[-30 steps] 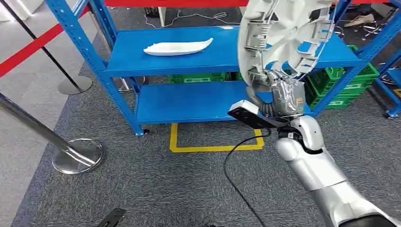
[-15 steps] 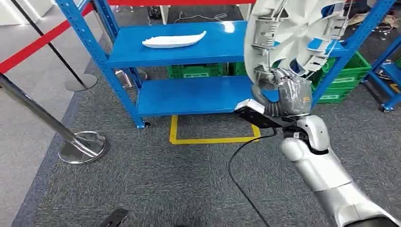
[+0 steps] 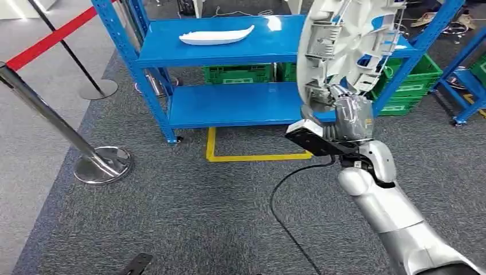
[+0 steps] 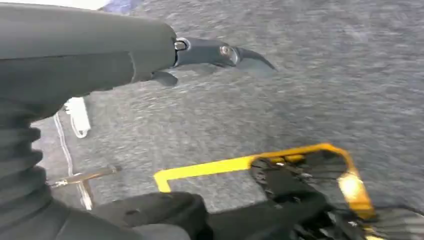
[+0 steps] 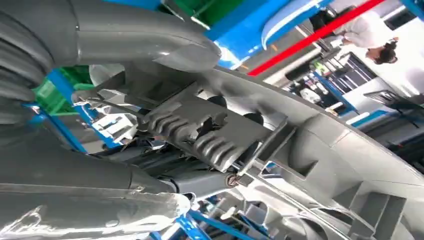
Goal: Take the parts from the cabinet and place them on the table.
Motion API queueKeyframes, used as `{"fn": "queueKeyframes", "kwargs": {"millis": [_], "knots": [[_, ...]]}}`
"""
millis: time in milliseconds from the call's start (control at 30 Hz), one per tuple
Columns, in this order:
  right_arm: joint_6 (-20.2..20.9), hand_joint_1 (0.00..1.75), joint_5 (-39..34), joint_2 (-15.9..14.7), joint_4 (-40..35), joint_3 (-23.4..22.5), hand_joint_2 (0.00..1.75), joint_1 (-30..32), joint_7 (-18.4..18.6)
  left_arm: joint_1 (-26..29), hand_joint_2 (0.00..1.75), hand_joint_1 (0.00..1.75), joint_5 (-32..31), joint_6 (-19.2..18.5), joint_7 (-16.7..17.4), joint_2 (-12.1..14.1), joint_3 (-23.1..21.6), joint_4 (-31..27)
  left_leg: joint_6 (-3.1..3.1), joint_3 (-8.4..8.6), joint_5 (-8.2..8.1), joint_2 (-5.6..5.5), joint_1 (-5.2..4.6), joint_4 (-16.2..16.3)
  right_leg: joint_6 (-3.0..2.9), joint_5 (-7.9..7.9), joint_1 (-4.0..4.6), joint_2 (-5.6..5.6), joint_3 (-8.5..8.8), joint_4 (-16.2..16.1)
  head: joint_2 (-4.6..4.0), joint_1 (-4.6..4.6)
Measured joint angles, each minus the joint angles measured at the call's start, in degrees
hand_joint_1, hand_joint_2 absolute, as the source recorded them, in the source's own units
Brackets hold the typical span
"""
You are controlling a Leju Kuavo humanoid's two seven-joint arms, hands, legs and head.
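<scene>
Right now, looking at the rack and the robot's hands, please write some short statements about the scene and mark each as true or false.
1. The right hand holds the large white wheel cover. True.
2. The wheel cover lies flat on the carpet. False: it is held upright in the air in front of the blue rack.
3. A long white part lies on the rack's upper shelf. True.
4. The left hand holds a white part. False: it holds nothing, above the grey carpet.
5. The yellow marking is on the shelf. False: it is on the floor.
</scene>
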Motion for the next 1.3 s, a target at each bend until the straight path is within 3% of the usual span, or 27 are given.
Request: {"fn": "queueKeyframes", "kwargs": {"millis": [67,133,167,233,267,300,333,433,467,500,533,600,667,733,767,800,833,933,967,1000,1033,1100,1133,1167,1200,1267,1300], "knots": [[0.0,1.75,-0.1,0.0,0.0,0.0,1.75,0.0,0.0,0.0,1.75,0.0,-0.1,0.0,0.0,-0.1,0.0,0.0,0.32,-0.63,0.6,0.49,-0.02,0.0,0.24,-5.09,0.08,0.01,-2.95,9.3,0.0,-0.09],[0.0,1.75,0.0,0.0,0.0,-0.2,1.75,0.0,-0.1,0.1,1.75,0.0,-0.1,0.0,0.0,-0.2,0.0,0.0,0.39,-1.2,1.1,1.14,-0.02,0.1,0.63,-7.24,0.21,-0.02,-4.16,15.0,0.0,-0.02],[0.0,1.75,0.0,0.0,0.0,-0.3,1.75,0.0,-0.2,0.2,1.75,0.0,-0.1,0.0,0.0,-0.3,0.0,0.0,0.36,-1.36,1.28,1.61,0.0,0.1,0.67,-6.56,0.21,-0.1,-2.76,13.9,0.0,0.0],[0.0,1.75,0.0,0.0,0.0,-0.4,1.75,0.0,-0.2,0.2,1.75,0.0,-0.2,0.0,0.0,-0.4,0.0,0.0,0.17,-1.51,1.42,2.33,0.03,0.3,0.6,-3.49,0.22,-1.11,3.11,5.6,0.0,0.0],[0.0,1.75,0.0,0.0,0.0,-0.5,1.75,-0.1,-0.2,0.2,1.75,0.0,-0.2,0.0,0.0,-0.4,0.0,0.0,0.06,-1.51,1.39,2.68,-0.02,0.5,0.46,-2.25,0.38,-3.27,6.64,0.4,0.0,0.02],[0.0,1.75,0.0,0.0,0.0,-0.5,1.75,-0.4,-0.2,0.2,1.75,0.0,-0.3,0.0,-0.1,-0.3,0.0,0.0,-0.36,-1.8,1.34,3.11,-0.42,0.8,0.21,-3.61,1.21,-5.37,7.77,-1.6,0.0,0.04],[0.0,1.75,0.0,0.0,-0.1,-0.5,1.75,-0.6,-0.2,0.2,1.75,0.0,-0.3,0.0,-0.1,-0.3,0.0,0.0,-0.55,-2.1,1.35,3.5,-0.58,1.2,-0.73,-2.86,1.04,-4.27,7.4,-1.8,0.0,-0.2],[0.0,1.75,0.0,-0.2,-0.1,-0.8,1.75,-0.5,-0.2,0.2,1.75,0.0,-0.3,0.0,-0.1,-0.3,0.0,0.0,-1.09,-2.28,1.58,5.28,-0.48,1.1,-1.51,-2.34,1.17,-2.5,6.63,-1.9,0.0,-0.02],[0.0,1.75,0.0,-0.2,-0.1,-0.9,1.75,-0.5,-0.2,0.2,1.75,0.0,-0.3,0.0,-0.1,-0.3,0.0,0.0,-1.57,-2.51,1.07,4.84,-0.41,1.3,-1.86,-1.98,0.73,-1.96,6.65,-2.2,0.0,0.02],[0.0,1.75,0.0,-0.2,-0.1,-0.9,1.75,-0.7,-0.2,0.1,1.75,0.0,-0.3,0.0,-0.1,-0.3,0.0,0.0,-2.21,-3.11,-0.61,2.33,-0.17,3.1,-1.98,-1.69,0.51,-1.36,6.37,-2.2,0.0,-0.24],[0.0,1.75,0.0,-0.2,-0.1,-0.9,1.75,-0.8,-0.2,0.1,1.75,0.0,-0.3,0.0,-0.1,-0.3,0.0,0.0,-2.61,-4.79,-3.0,1.0,0.12,6.8,-2.31,-1.38,0.38,-0.74,6.04,-2.2,0.0,-0.24],[0.0,1.75,0.0,-0.2,-0.1,-0.9,1.75,-0.8,-0.2,0.2,1.75,0.0,-0.3,0.0,-0.1,-0.3,0.0,0.0,-3.07,-8.75,-6.88,0.36,0.64,15.3,-2.44,-0.91,0.3,0.52,5.39,-2.2,0.0,-0.26],[0.1,1.75,0.0,-0.2,-0.1,-0.9,1.75,-0.8,-0.2,0.3,1.75,0.0,-0.3,0.0,-0.1,-0.3,0.0,0.0,-3.26,-9.86,-6.48,0.2,1.05,17.6,-2.21,-0.44,0.19,1.92,4.85,-2.2,0.0,-0.24],[0.1,1.75,0.0,-0.2,-0.1,-0.9,1.75,-0.8,-0.2,0.2,1.75,0.0,-0.3,0.0,-0.1,-0.3,0.0,0.0,-3.27,-6.77,-2.09,-0.33,1.42,11.4,-1.63,0.12,-0.06,3.44,4.33,-2.2,0.0,-0.22],[0.1,1.75,0.0,-0.2,-0.1,-0.9,1.75,-0.8,-0.2,0.2,1.75,0.0,-0.4,0.0,-0.1,-0.3,0.0,0.0,-3.29,-4.28,-0.01,-1.47,1.66,6.8,-1.25,0.38,-0.26,4.17,4.12,-2.2,0.0,-0.24],[0.1,1.75,0.0,-0.2,-0.1,-0.9,1.75,-0.9,-0.2,0.2,1.75,0.0,-0.5,0.0,-0.1,-0.4,0.0,0.0,-3.47,-2.55,0.53,-4.45,2.11,3.7,-0.83,0.63,-0.24,4.67,3.74,-2.1,0.0,-0.31],[0.1,1.75,0.0,-0.2,-0.1,-0.9,1.75,-1.2,-0.2,0.2,1.75,0.0,-0.5,0.0,-0.1,-0.4,0.0,0.0,-3.26,-2.25,0.04,-4.98,2.28,1.8,-0.51,0.87,-0.11,5.3,3.06,-1.7,0.0,-0.33],[0.0,1.75,0.0,-0.4,-0.1,-1.1,1.75,-0.7,-0.2,0.2,1.75,0.0,-0.5,0.0,-0.1,-0.4,0.0,0.0,-2.03,-2.73,0.89,-3.46,1.61,2.2,1.07,2.41,-0.75,6.95,2.63,-3.2,0.0,-0.42],[0.0,1.75,0.0,-0.7,-0.1,-1.2,1.75,-0.4,-0.2,0.1,1.75,0.0,-0.5,0.0,-0.1,-0.4,0.0,0.0,-1.41,-2.77,1.34,-2.57,1.95,1.8,1.12,2.38,-0.77,6.24,2.13,-3.1,0.0,-0.55],[0.0,1.75,0.0,-0.7,-0.1,-1.3,1.75,-0.3,-0.2,0.1,1.75,0.0,-0.6,0.0,-0.1,-0.4,0.0,0.0,-1.09,-2.81,1.53,-2.17,1.86,1.7,1.2,0.92,-0.35,3.44,1.66,-1.8,0.0,0.05],[0.0,1.75,0.0,-0.7,-0.1,-1.3,1.75,-0.4,-0.2,0.1,1.75,0.0,-0.6,0.0,-0.1,-0.4,0.0,0.0,-0.75,-2.9,1.62,-1.64,1.73,1.7,1.2,-1.48,-0.31,1.61,0.47,1.5,0.0,0.44],[0.0,1.75,0.0,-0.7,-0.1,-1.3,1.75,-0.4,-0.2,0.4,1.75,0.0,-0.6,0.0,-0.1,-0.4,0.0,0.0,-0.52,-3.15,1.76,-0.3,1.5,1.7,1.42,-6.33,-0.29,0.41,-3.14,11.2,0.0,0.43],[0.0,1.75,0.0,-0.7,-0.1,-1.3,1.75,-0.4,-0.3,0.5,1.75,0.0,-0.6,0.0,-0.1,-0.3,0.0,0.0,-0.45,-3.28,1.82,0.38,1.43,1.8,1.47,-7.54,-0.29,0.23,-4.21,14.6,0.0,0.52],[0.0,1.75,0.0,-0.7,-0.1,-1.3,1.75,-0.4,-0.2,0.5,1.75,0.0,-0.6,0.0,-0.1,-0.3,0.0,0.0,-0.43,-3.35,1.86,1.06,1.38,1.8,1.47,-7.39,-0.28,0.1,-3.9,14.9,0.0,0.53],[0.0,1.75,0.0,-0.7,-0.1,-1.3,1.75,-0.4,-0.2,0.5,1.75,0.0,-0.6,0.0,-0.1,-0.3,0.0,0.0,-0.45,-3.36,1.87,1.73,1.35,1.8,1.39,-6.29,-0.26,-0.01,-2.23,13.0,0.0,0.5],[0.0,1.75,0.0,-0.7,-0.1,-1.5,1.75,-0.5,-0.2,0.4,1.75,0.0,-0.6,0.0,-0.1,-0.4,0.0,0.0,-0.58,-3.28,1.85,2.98,1.35,1.8,1.04,-2.81,-0.01,-1.3,3.74,3.8,0.0,0.54],[-0.1,1.75,0.1,-0.7,-0.1,-1.6,1.75,-0.8,-0.2,0.4,1.75,0.0,-0.6,0.0,-0.1,-0.4,0.0,0.0,-0.87,-3.19,1.81,3.44,1.2,1.9,0.79,-2.42,0.42,-4.42,6.54,-0.9,0.0,0.63]]}}
